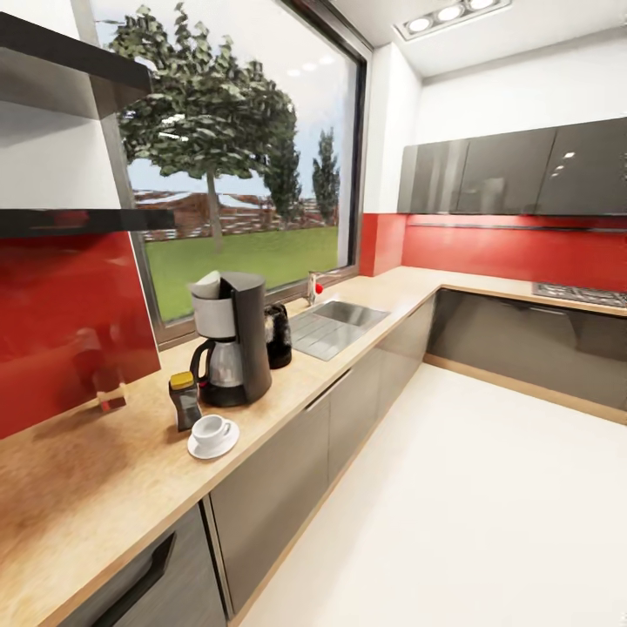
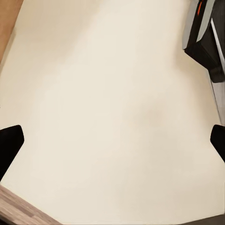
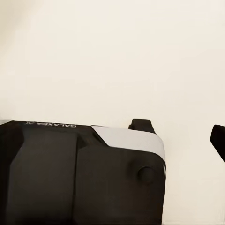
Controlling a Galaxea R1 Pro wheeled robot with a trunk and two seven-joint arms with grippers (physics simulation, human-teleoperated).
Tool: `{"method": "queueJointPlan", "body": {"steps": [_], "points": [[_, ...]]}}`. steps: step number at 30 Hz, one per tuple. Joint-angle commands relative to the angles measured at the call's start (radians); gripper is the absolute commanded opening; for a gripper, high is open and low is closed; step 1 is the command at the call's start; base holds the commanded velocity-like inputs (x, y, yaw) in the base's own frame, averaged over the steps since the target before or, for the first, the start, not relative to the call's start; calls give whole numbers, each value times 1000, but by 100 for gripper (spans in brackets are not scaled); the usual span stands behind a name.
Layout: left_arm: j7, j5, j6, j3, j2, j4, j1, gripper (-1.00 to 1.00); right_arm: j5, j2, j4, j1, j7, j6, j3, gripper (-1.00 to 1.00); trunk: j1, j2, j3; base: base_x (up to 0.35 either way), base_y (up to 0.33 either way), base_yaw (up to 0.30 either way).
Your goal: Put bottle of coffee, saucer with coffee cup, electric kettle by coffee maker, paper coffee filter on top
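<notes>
Your head camera looks along the long table (image 1: 96,488), the light wood top that bends around the corner of the kitchen. The coffee maker (image 1: 232,338) stands on it near the window, tall and black with its glass pot in front. The white paper filter (image 1: 207,284) sits on top of it, tipped a little to one side. The kettle (image 1: 278,334) stands just beside the coffee maker, between it and the steel sink (image 1: 335,324). The coffee bottle (image 1: 184,401) with its yellow lid stands on the table on the other side of the coffee maker, close to it. Just in front of the bottle lies the saucer (image 1: 212,446), and the white cup (image 1: 212,430) sits on it. Up on the wall at the left you can see the black shelf (image 1: 74,222) above the red wall panel (image 1: 61,322). Your left tool (image 2: 112,140) points down at the pale floor (image 2: 117,103); its 2 dark fingertips (image 2: 9,145) stand far apart at both edges of the left wrist picture, so it is open and holds nothing. Your right tool (image 3: 185,133) also points at the floor, with its 2 fingertips (image 3: 141,125) spread apart and nothing between them. Part of the robot's black and silver body (image 3: 79,173) shows below it.
</notes>
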Motion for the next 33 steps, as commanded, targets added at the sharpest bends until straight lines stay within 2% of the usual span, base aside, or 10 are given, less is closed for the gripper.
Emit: {"method": "queueJointPlan", "body": {"steps": [1, 4, 5, 7, 9, 15, 23, 27, 33], "points": [[3, -10, -7, 8, 0, 2, -1, 100, -1, -1, -2, 3, 0, 6, 8, 100, 0, -1, 0, 0, 0, -95], [2, -10, -22, 8, -1, -12, -3, 100, -2, -4, -2, 17, 9, -6, 7, 100, 0, -1, 2, 0, 0, -91], [1, -10, -36, 8, -11, -74, -4, 100, 0, -6, -2, 63, 12, -14, 7, 100, 0, -1, 2, 0, 0, -6], [1, -10, -37, 8, -15, -97, -4, 100, 3, -7, -2, 71, 12, -17, 8, 100, 0, -1, 2, 0, 0, -4], [1, -10, -37, 8, -16, -114, -4, 100, 11, -9, -2, 74, 13, -18, 8, 100, 0, -1, 2, 0, 0, -2], [0, -10, -38, 8, -27, -147, -4, 100, 77, -10, -2, 77, 12, -19, 8, 100, 0, -1, 2, 0, 0, 0], [0, -10, -37, 8, -37, -150, -4, 100, 90, -15, -3, 77, 9, -48, 7, 100, 0, -1, 2, 0, 0, 0], [1, -9, -37, 8, -38, -150, -4, 100, 91, -28, -4, 77, 8, -84, 6, 100, 0, -1, 2, 0, 0, 0], [1, -9, -37, 8, -44, -150, -4, 100, 91, -77, -5, 77, 7, -105, 6, 100, 0, -1, 2, 0, 0, 0]]}}
